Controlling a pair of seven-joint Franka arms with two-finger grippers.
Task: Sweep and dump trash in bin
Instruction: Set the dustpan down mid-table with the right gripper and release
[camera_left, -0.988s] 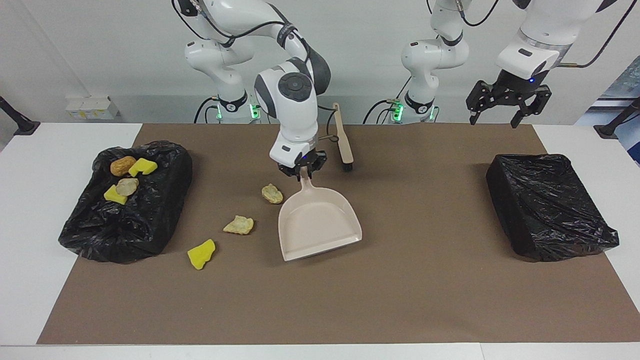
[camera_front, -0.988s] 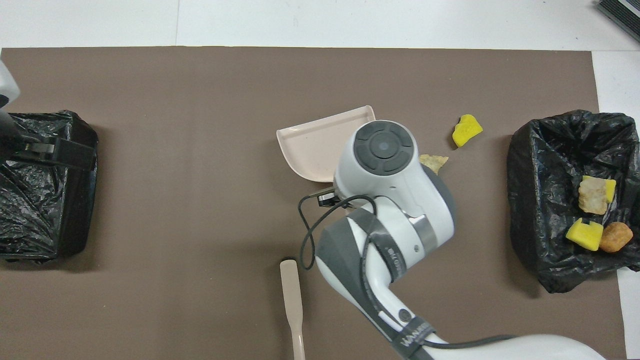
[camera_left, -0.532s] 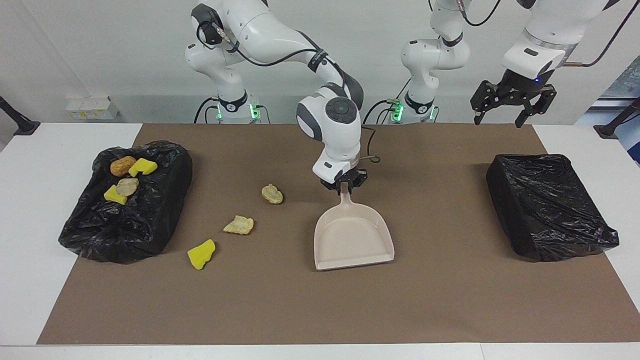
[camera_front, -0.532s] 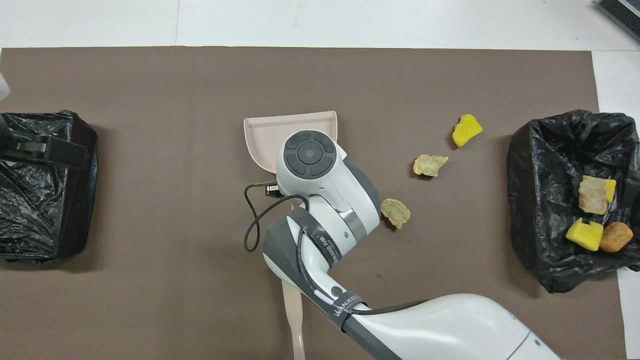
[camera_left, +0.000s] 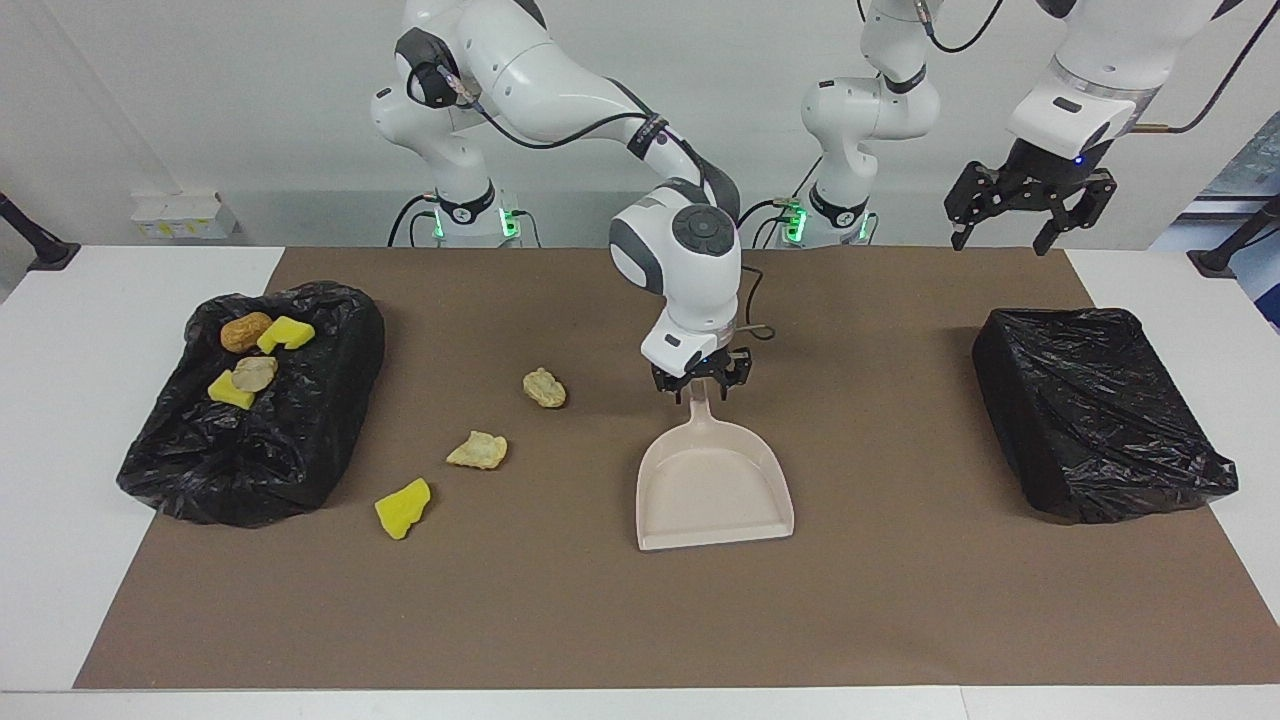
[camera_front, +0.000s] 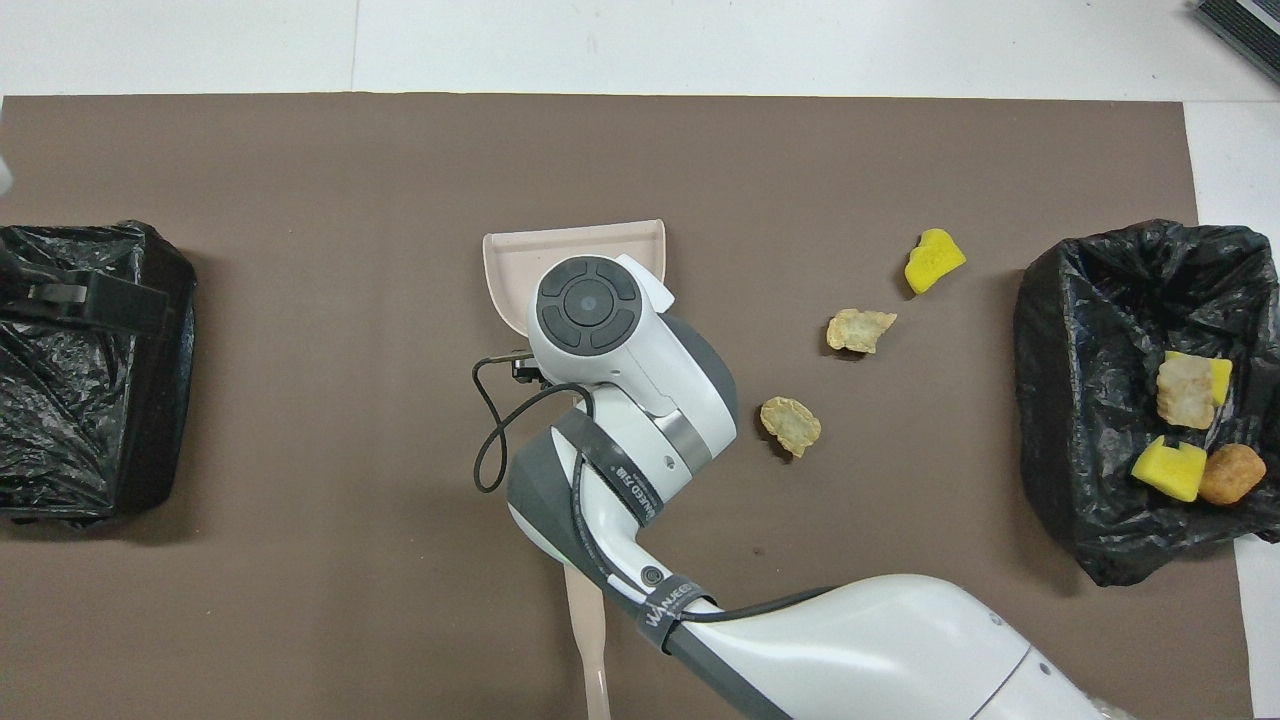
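My right gripper (camera_left: 700, 388) is opening on the handle of the beige dustpan (camera_left: 715, 490), which lies flat on the middle of the brown mat with its mouth pointing away from the robots; it also shows in the overhead view (camera_front: 575, 245). Three trash pieces lie on the mat toward the right arm's end: a yellow sponge (camera_left: 403, 507), a chip (camera_left: 478, 450) and another chip (camera_left: 545, 388). The brush handle (camera_front: 585, 640) shows near the robots, mostly under my right arm. My left gripper (camera_left: 1003, 238) is open and waits in the air above the left arm's end.
A black-bagged bin (camera_left: 300, 450) at the right arm's end holds several trash pieces. A second black-bagged bin (camera_left: 1095, 410) stands at the left arm's end. The brown mat (camera_left: 640, 620) covers most of the table.
My right arm has carried the dustpan away from the trash pieces toward the left arm's end, turned it straight and brought it down onto the mat. The left gripper has barely moved.
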